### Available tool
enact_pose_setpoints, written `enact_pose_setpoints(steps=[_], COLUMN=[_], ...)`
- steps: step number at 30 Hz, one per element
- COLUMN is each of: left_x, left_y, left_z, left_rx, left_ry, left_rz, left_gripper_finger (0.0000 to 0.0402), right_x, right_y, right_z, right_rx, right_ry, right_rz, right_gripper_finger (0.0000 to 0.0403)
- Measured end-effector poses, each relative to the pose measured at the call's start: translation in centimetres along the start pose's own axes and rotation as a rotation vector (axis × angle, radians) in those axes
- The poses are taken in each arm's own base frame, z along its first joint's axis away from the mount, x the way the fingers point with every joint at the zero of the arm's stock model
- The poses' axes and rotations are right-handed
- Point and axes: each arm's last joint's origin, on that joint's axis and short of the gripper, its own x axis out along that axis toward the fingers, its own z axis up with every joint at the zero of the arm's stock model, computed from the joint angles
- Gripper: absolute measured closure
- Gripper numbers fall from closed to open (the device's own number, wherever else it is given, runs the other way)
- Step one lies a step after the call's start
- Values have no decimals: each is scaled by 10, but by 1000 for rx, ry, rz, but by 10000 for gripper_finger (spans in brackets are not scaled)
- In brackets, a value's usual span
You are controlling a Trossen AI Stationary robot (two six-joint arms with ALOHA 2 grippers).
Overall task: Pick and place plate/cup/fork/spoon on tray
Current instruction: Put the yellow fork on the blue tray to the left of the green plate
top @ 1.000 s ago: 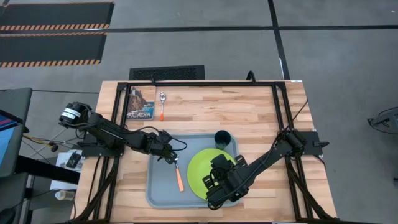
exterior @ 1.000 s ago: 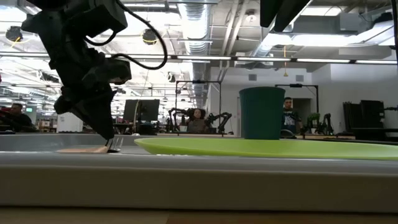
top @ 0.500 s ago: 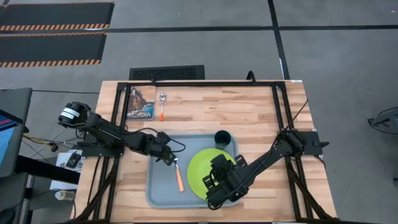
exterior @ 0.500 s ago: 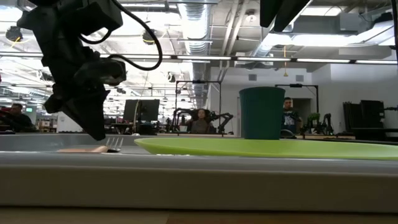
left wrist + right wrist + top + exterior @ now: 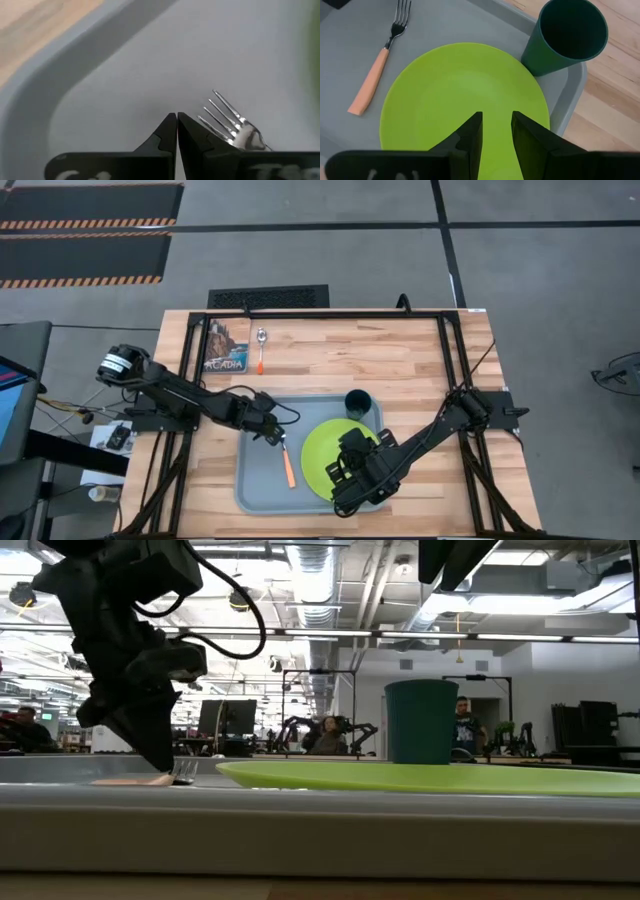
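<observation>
Orange-handled fork lies on tray, 9 o'clock of plate. Left gripper pinched closed, empty, by tines. Spoon at table's 11 needs fetching next.

Floor grey concrete, dark seam lines crossing. Black mats with orange-striped edges lie on floor, well apart from table. Wooden butcher-block table in black metal frame. Black vent grille just beside table edge. Ceiling with exposed silver ducts and long strip lights. White wall behind. Seated people and dark monitor far in room.
</observation>
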Motion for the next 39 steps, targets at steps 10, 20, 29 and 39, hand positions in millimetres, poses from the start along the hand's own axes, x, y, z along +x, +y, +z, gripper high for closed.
enact_pose_setpoints(steps=[10,20,29,39], left_x=[7,0,3,0], left_y=[-7,-13,-13,-8], left_z=[0,7,15,0], left_rx=[13,38,19,40], left_ry=[29,7,-34,52], left_rz=[-5,1,-12,61], left_gripper_finger=[402,402,402,401], right_x=[0,-1,-1,-3], right_y=[0,0,1,1], right_z=[0,-2,-2,-5], right_rx=[0,-3,-2,-9], right_ry=[0,0,-1,-1], right_rz=[1,7,8,12], right_gripper_finger=[275,275,275,275])
